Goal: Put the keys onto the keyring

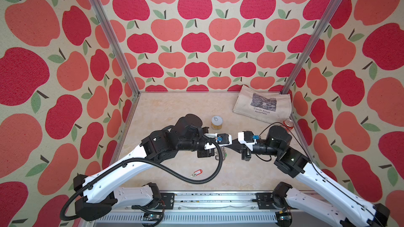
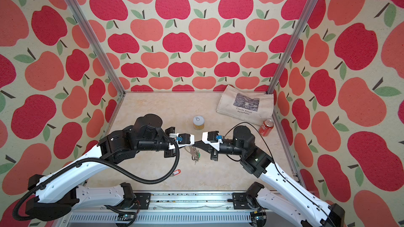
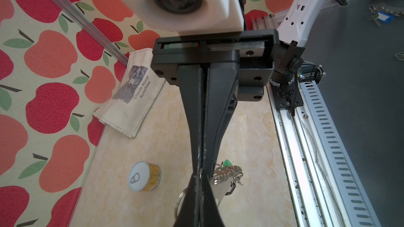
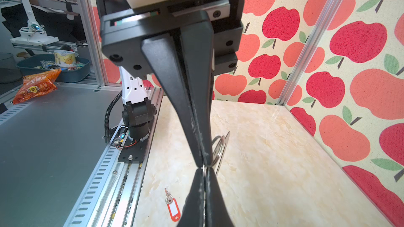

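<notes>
The weak spot, we judge, is the shared pinch: the left claw (image 4: 203, 160) and the right claw (image 3: 200, 168) bite the same small patch of the keyring (image 3: 228, 172), which hangs clear of the counter (image 4: 273, 149) between the two arms. If one lets go before the other grips firmly, the thin metal could slip and the plate drop or swing. With both busy, nothing is free for the red-tagged key (image 4: 172, 205), lying flat on the counter nearer the base rail, well apart from the keyring; a green tag (image 3: 227, 162) sits among the rings. Each claw has its fingers pressed together, tip to tip, a thin loop of ring showing where they meet. Which one carries the weight we cannot tell.
</notes>
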